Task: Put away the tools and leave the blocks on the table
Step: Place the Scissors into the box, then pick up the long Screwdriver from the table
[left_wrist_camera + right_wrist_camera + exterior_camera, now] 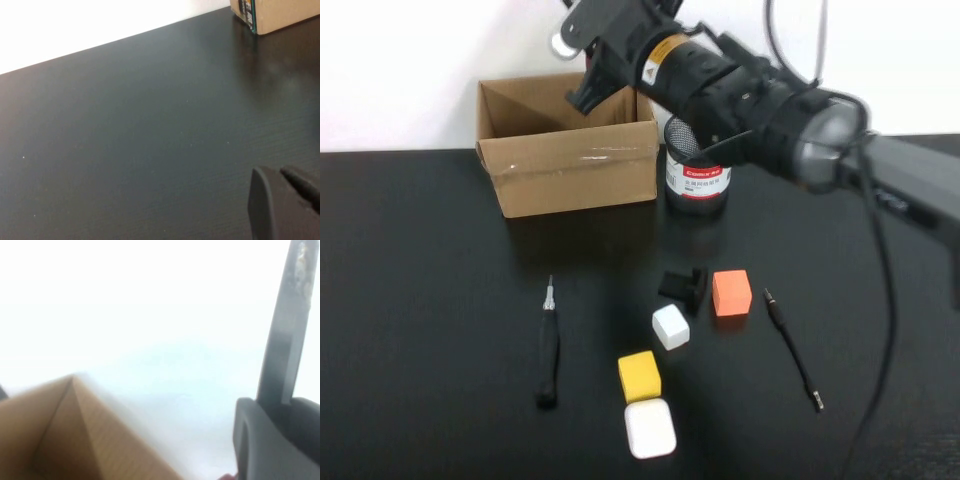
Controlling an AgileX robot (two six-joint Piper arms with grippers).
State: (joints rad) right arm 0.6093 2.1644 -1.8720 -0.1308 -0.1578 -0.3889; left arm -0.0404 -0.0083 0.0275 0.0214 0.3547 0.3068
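My right gripper (592, 75) reaches over the open cardboard box (570, 170) and is shut on the scissors; their steel blade (287, 325) sticks out between the fingers (260, 440), with a sliver of red handle at the edge. The thick black-handled screwdriver (549, 345) lies at the left of the table (420, 300). The thin black driver (792, 348) lies at the right. The orange cube (731, 292), white cube (670, 326), yellow cube (639, 376) and flat white square (649, 428) sit in the middle. My left gripper (287, 205) hangs over bare table, out of the high view.
A black mesh cup with a red and white label (697, 175) stands right of the box. A small black angular piece (683, 284) lies beside the orange cube. The box corner shows in the left wrist view (280, 12) and its inside in the right wrist view (60, 435).
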